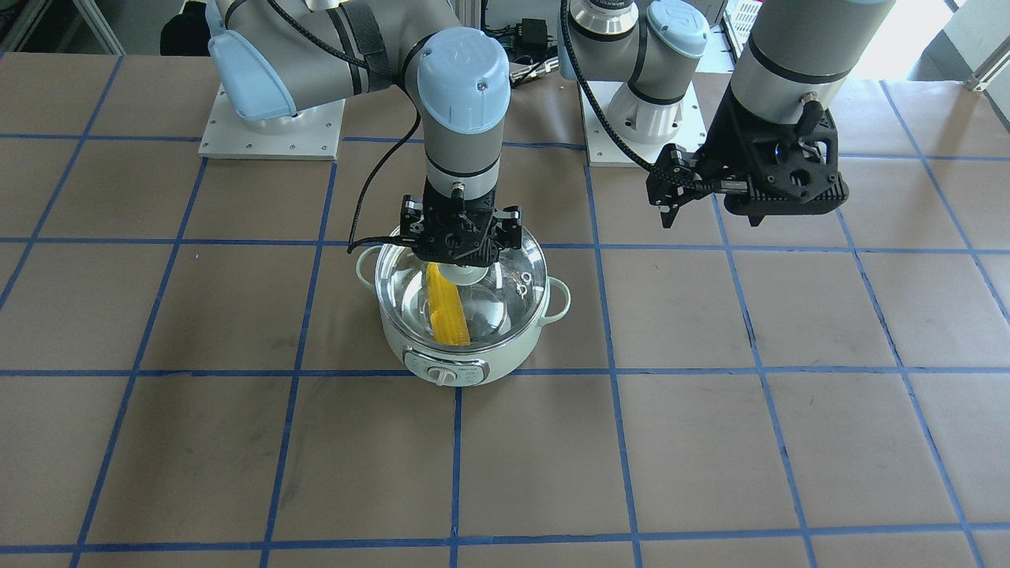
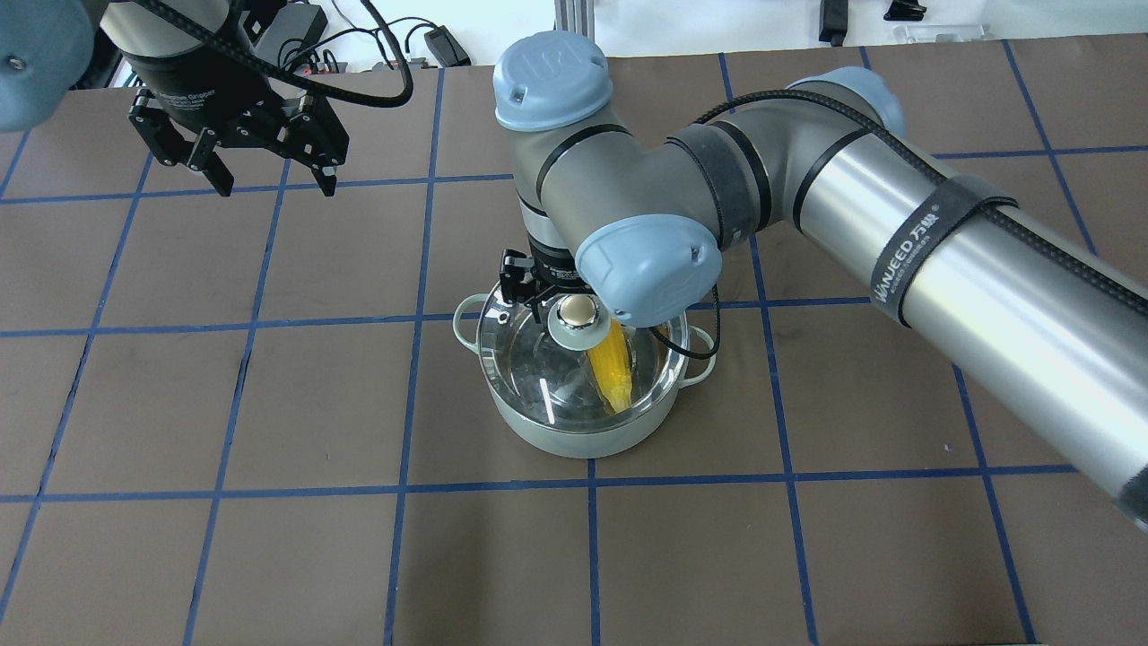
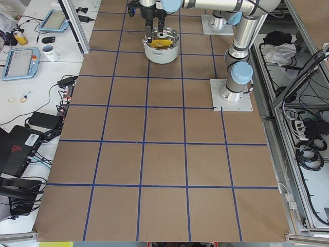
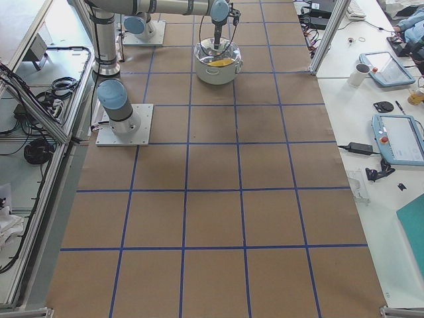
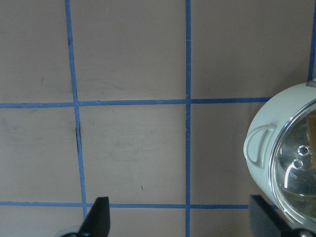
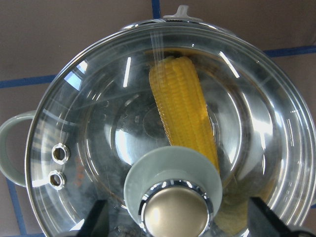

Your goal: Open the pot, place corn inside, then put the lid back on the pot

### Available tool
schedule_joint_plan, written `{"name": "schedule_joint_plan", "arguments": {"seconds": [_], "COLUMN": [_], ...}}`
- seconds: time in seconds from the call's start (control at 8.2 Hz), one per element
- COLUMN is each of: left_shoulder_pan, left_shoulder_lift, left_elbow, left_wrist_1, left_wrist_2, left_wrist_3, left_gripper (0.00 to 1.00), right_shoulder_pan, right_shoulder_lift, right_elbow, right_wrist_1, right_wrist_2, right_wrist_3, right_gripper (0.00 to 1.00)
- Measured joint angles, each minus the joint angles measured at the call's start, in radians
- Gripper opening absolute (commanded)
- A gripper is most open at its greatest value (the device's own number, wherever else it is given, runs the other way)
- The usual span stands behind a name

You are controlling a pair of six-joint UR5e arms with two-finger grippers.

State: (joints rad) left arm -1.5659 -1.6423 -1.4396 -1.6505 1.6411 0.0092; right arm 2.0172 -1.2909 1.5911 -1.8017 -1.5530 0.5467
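Note:
The pale green pot (image 1: 465,355) stands mid-table with its glass lid (image 1: 489,292) sitting on it. The yellow corn (image 1: 447,312) lies inside and shows through the glass, also in the right wrist view (image 6: 185,113). My right gripper (image 1: 458,264) is low over the lid, its fingers spread wide on both sides of the knob (image 6: 175,210) and not closed on it. My left gripper (image 1: 710,217) is open and empty, raised above bare table well to the pot's side. The pot's handle and rim show at the right edge of the left wrist view (image 5: 276,128).
The table is brown with blue tape grid lines (image 2: 404,404). The two arm base plates (image 1: 272,130) stand at the robot's side. Side tables with tablets and cables (image 3: 20,56) flank the table ends.

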Motion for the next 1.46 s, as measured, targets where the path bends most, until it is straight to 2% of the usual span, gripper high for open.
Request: {"name": "schedule_joint_plan", "arguments": {"seconds": [0.37,0.98,1.22,1.46], "left_shoulder_pan": [0.0,0.0,0.0,0.0], "left_shoulder_lift": [0.02,0.047,0.048,0.048], "left_elbow": [-0.001,-0.011,-0.015,-0.021], "left_wrist_1": [-0.008,-0.027,-0.028,-0.028], "left_wrist_2": [-0.088,-0.087,-0.074,-0.07], "left_wrist_3": [-0.002,0.008,0.01,0.011], "left_gripper": [1.0,1.0,1.0,1.0], "right_shoulder_pan": [0.0,-0.002,-0.025,-0.091], "right_shoulder_lift": [0.004,-0.001,-0.065,-0.173], "right_elbow": [0.042,0.042,0.033,0.025], "right_wrist_1": [-0.003,-0.007,0.003,0.068], "right_wrist_2": [0.002,0.011,0.003,-0.002], "right_wrist_3": [-0.009,-0.01,-0.028,-0.107], "right_gripper": [1.0,1.0,1.0,1.0]}}
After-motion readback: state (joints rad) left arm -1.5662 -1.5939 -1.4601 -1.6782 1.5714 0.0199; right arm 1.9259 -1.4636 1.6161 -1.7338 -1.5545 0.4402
